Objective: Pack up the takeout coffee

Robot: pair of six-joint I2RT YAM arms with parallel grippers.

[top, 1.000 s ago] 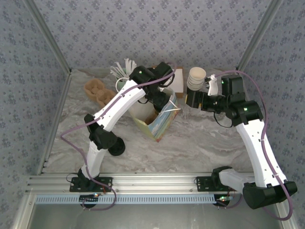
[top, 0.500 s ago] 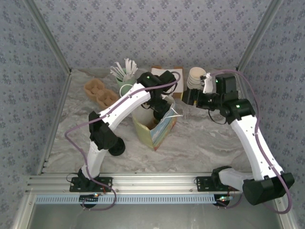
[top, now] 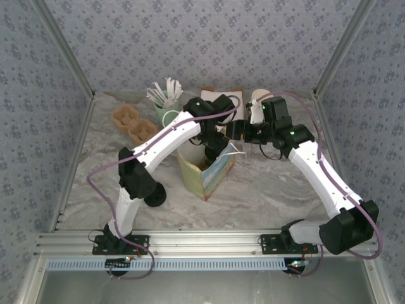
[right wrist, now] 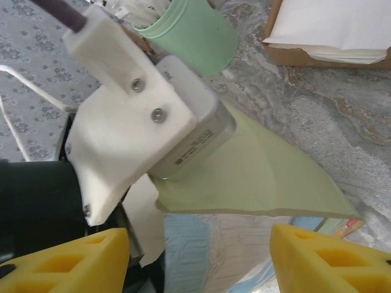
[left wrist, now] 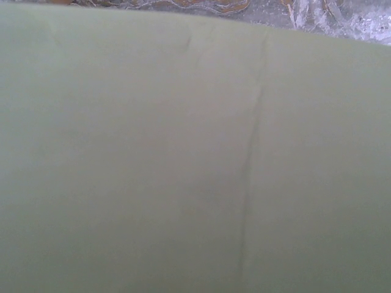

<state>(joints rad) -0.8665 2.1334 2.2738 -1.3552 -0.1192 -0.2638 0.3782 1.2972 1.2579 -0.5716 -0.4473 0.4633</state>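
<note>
The packing is judged to be under way, not finished. The paper bag (top: 212, 172) is stood upright on the counter (top: 278, 187), and the left hand (top: 216, 143) is reached into its mouth from above. Its fingers are covered by the bag's pale green inner flap (right wrist: 263, 177), so it cannot be told whether they are spread or pinching anything. That hand's own camera is pressed close against green paper. The right hand (right wrist: 198, 244) is held just beside the left hand, above the bag's rim, with its yellow fingers (right wrist: 317, 256) spread wide and nothing between them. Where the takeout coffee is cannot be told; it is judged to be hidden either inside the bag below the left hand or under the arms. A mint cup (right wrist: 195, 30) is stood beyond the left hand, apart from the bag. If the coffee is already inside, only the withdrawal of both hands is left to be done; if not, the placing itself is left.
</note>
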